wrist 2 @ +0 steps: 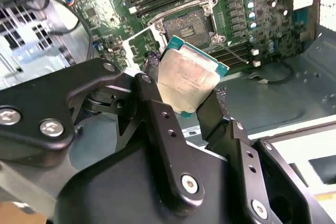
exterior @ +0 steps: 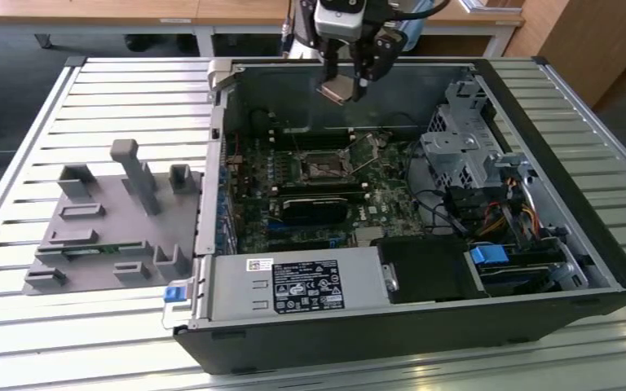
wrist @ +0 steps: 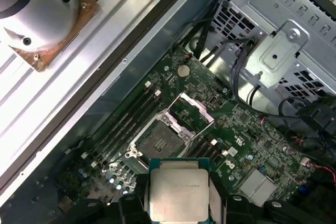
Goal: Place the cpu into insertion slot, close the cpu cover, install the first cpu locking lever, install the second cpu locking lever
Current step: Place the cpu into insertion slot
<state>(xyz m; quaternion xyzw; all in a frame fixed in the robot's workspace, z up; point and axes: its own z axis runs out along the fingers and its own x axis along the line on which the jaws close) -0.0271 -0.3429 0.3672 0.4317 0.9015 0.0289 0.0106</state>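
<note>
My tool [wrist 2: 184, 98] is clamped on the chip [wrist 2: 190, 74] by two opposite edges, holding it in the air inside the open computer case [exterior: 400, 326]. It hangs above the board [wrist: 239, 129] and well apart from the socket [wrist 2: 188, 24], whose cover [wrist: 198, 108] stands raised beside it. The chip sits tilted in my grip in the second wrist view, so I judge it could land skewed, ride up on the socket's rim or hurt the contacts; so thin an edge hold could also let it slip.
</note>
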